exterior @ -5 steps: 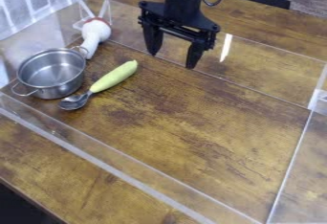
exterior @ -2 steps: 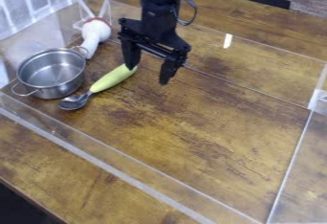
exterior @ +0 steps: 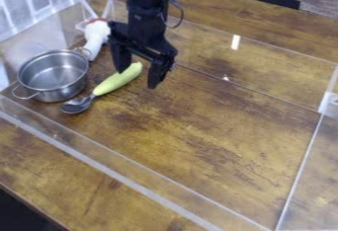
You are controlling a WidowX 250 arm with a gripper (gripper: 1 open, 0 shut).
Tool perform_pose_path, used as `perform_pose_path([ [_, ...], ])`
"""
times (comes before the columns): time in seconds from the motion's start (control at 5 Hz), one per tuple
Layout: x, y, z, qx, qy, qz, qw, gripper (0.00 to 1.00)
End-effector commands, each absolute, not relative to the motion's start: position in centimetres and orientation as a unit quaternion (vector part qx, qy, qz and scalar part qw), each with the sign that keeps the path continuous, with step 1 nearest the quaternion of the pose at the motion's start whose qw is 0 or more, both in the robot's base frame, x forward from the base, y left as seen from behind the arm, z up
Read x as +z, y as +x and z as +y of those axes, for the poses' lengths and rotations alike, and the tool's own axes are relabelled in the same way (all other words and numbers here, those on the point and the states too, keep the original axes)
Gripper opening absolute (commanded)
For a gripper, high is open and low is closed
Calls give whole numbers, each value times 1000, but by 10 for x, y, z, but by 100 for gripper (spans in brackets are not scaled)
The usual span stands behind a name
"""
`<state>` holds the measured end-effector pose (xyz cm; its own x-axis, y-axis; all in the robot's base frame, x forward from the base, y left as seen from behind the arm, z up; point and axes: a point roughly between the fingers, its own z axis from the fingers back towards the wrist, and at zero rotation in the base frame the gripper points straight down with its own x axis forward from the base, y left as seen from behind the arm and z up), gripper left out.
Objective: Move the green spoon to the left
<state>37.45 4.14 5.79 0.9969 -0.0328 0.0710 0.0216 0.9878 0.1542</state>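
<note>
One black gripper [exterior: 140,68] hung from the arm over the wooden worktop [exterior: 199,126], pointing straight down, its jaws spread wide with nothing between them. The steel pot [exterior: 53,74] serves as the landmark for everything else. To the right of the pot lay the green spoon [exterior: 105,86], flat on the wood and set on a slant: its small silver bowl sat just below the pot's lower right rim, near or perhaps touching it, and its thick yellow-green handle ran up and to the right, away from the pot. The gripper stood to the right of the pot, over the far end of that handle; the left finger [exterior: 119,60] came down beside the handle's tip on the upper side, the right finger [exterior: 158,75] came down past the tip on the far side. Whether either finger touched the handle could not be told from this view. Above the pot and a little to its right lay a white-and-red object [exterior: 94,35], close to the pot's upper rim and just left of the arm. A clear plastic wall [exterior: 158,191] ran across the worktop below the pot.
</note>
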Motion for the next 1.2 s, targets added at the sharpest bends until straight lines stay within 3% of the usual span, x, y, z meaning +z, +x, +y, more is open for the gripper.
perform_pose_path([
  [0.0,63,379,56,-22,74,-55,995,100],
  [1.0,33,387,86,-38,48,-51,997,100],
])
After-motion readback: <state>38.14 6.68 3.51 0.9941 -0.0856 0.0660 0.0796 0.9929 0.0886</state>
